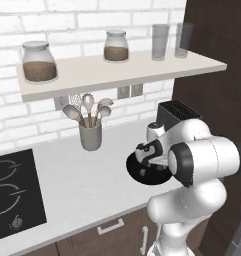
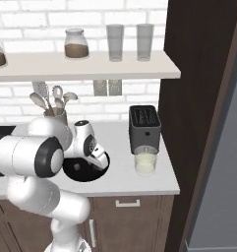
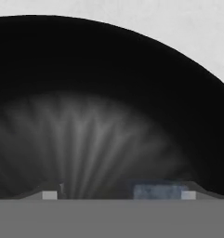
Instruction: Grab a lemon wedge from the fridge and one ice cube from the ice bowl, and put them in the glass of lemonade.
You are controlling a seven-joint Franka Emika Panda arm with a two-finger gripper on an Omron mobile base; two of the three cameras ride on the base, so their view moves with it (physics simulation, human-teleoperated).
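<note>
Tool [image 2: 97,165] reaches down into the ice bowl [image 2: 71,173], its fingertips hidden by the white hand in both base views; whether its fingers stand wide or grip something I cannot tell. Along the hand view's bottom edge a pale blue-grey block, probably the ice cube [image 3: 157,191], lies low in the bowl, partly cut off, its long side running across. Just right of the bowl, the glass of lemonade [image 2: 145,162] stands upright on the worktop [image 2: 120,179] before the toaster [image 2: 144,125]. From its elbow the arm bends forward and down
</note>
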